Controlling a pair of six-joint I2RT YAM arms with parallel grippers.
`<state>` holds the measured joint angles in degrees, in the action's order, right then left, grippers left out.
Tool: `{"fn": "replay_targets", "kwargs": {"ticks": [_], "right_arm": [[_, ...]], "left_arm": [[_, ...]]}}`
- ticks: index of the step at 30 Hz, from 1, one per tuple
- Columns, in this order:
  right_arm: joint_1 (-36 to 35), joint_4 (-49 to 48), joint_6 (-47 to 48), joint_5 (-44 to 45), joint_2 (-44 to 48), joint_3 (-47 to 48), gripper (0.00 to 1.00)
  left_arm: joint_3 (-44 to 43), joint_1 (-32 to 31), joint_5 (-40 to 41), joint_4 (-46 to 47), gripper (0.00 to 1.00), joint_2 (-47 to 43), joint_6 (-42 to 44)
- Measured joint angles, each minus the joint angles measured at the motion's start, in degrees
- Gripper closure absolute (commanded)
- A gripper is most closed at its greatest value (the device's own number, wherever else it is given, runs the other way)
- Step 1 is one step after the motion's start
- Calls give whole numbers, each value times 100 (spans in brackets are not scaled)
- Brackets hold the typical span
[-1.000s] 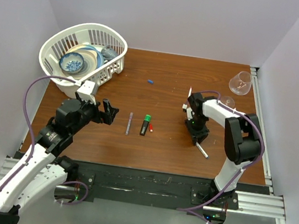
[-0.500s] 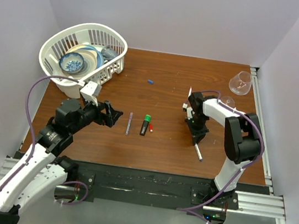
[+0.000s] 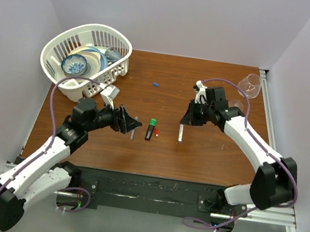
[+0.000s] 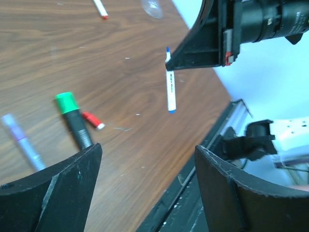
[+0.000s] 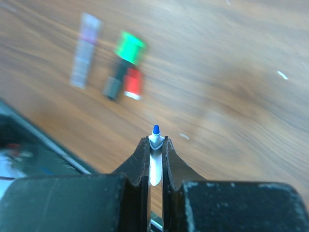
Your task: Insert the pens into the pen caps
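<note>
A white pen (image 4: 170, 87) with a blue tip is clamped between the closed fingers of the right gripper (image 5: 155, 145), over the middle of the wooden table (image 3: 218, 159). In the right wrist view the blue tip pokes out just past the fingertips. In the left wrist view most of the pen hangs below the gripper. Whether its lower end touches the wood cannot be told.

To the left of it lies a black marker (image 3: 150, 130) with a green end, and a small red cap (image 3: 156, 132) rests right beside it. A thin purple pen (image 3: 133, 130) lies just left of the marker. All three are blurred in the right wrist view. A tiny blue cap (image 3: 156, 84) sits alone farther back on the table.

The left gripper (image 3: 132, 123) hovers high over the purple pen, its fingers spread wide apart and holding nothing. It covers part of that pen in the overhead view.

A red-tipped white pen (image 4: 100, 8) shows only in the left wrist view, cut off at the top edge.

A white basket (image 3: 61, 42) holding bowls stands at the far left corner. A clear glass (image 3: 249, 86) lies at the far right.
</note>
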<state>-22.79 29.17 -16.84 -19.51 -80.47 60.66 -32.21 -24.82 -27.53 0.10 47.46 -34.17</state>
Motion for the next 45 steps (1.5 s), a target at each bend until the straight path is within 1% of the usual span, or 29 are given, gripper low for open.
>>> {"fn": "replay_targets", "kwargs": {"ticks": [3,6,8,11,16,19,24,27,28,30,31,32,33,34,35,37,38,42,45], "right_arm": [[-181,-448,-459,-223,308,-39,100],[-428,-964,-949,-380,511,-114,100],[-570,-1235,-1224,-446,588,-162,100],[-730,-1609,-1626,-581,673,-199,100],[-769,-1976,-1978,-710,881,-214,100],[-807,-2190,-2140,-750,1005,-245,100],[-929,-2461,-2343,-881,1078,-332,100],[-946,-2533,-2411,-896,1099,-391,100],[-946,-2540,-2430,-901,1102,-402,100],[-946,-2555,-2450,-898,1110,-413,100],[-946,-2594,-2455,-894,1110,-431,100],[-944,-2671,-2474,-901,1113,-459,100],[-935,-2710,-2485,-905,1119,-476,97],[-935,-2734,-2487,-903,1123,-481,90],[-935,-2754,-2492,-907,1123,-481,76],[-935,-2752,-2485,-901,1126,-479,64],[-938,-2752,-2465,-903,1128,-474,56],[-940,-2555,-2256,-815,1137,-352,49],[-809,-2433,-2103,-682,1121,-76,47]], "left_arm": [[31,-39,-361,564,21,431,-223],[2,-219,-527,962,23,833,-282],[-166,-501,-527,990,25,1152,-258],[-560,-905,-501,988,27,1593,-184],[-774,-1019,-442,1126,28,1777,-116],[-824,-1021,-433,1196,31,1873,-111],[-907,-1036,-444,1274,41,2085,-114],[-916,-1054,-494,1290,55,2116,-116],[-918,-1058,-527,1318,71,2116,-120],[-918,-1062,-621,1412,93,2116,-166],[-918,-1067,-686,1493,100,2116,-214],[-922,-1084,-734,1561,100,2116,-232],[-922,-1088,-739,1587,100,2116,-262],[-922,-1088,-763,1604,100,2120,-291],[-922,-1086,-769,1613,100,2120,-326],[-922,-1086,-774,1622,100,2116,-378],[-925,-1080,-739,1591,100,2098,-380],[-1049,-920,-424,1008,100,1829,-291],[-1161,-474,-105,409,100,1421,-149]]}}
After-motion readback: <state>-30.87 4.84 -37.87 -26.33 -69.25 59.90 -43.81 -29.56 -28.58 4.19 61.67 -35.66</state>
